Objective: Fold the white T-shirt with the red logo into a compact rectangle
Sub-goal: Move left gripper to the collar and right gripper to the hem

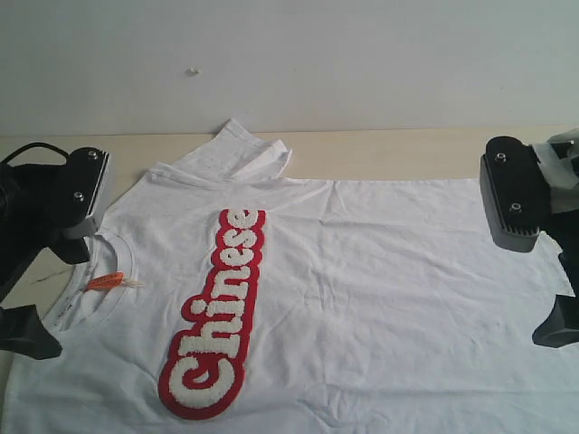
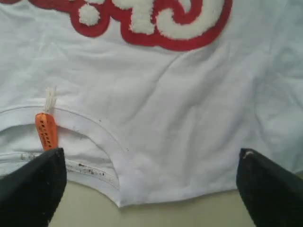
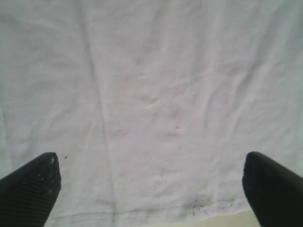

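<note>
**Exterior view.** The white T-shirt lies spread flat on the table. Its long axis runs from one gripper to the other. The left gripper hangs over the collar end and the right gripper over the hem end, so each arm is nearest its own end of the cloth. Both have their fingers spread wide and hold nothing. The red logo lies just past the left gripper, toward the right one and well apart from it. Its length runs crosswise to the line between the two grippers. One sleeve is doubled over at the shirt's far edge, nearer the left gripper.

**Left wrist view.** The left gripper is released. The collar curves just ahead of its opening, and the orange tag sits close by one fingertip. The shirt's neck edge crosses between the fingers, with bare table behind it. The red logo lies farther ahead.

**Right wrist view.** The right gripper is likewise spread and empty. Plain white cloth fills the space ahead of it. The hem runs straight across between the fingertips, and a sliver of table shows behind it near one finger.

As a judgement, the coming move turns on this layout. Each gripper has a shirt edge lying square across its opening. The left arm is therefore placed to take the collar end and the right arm the hem end.
</note>
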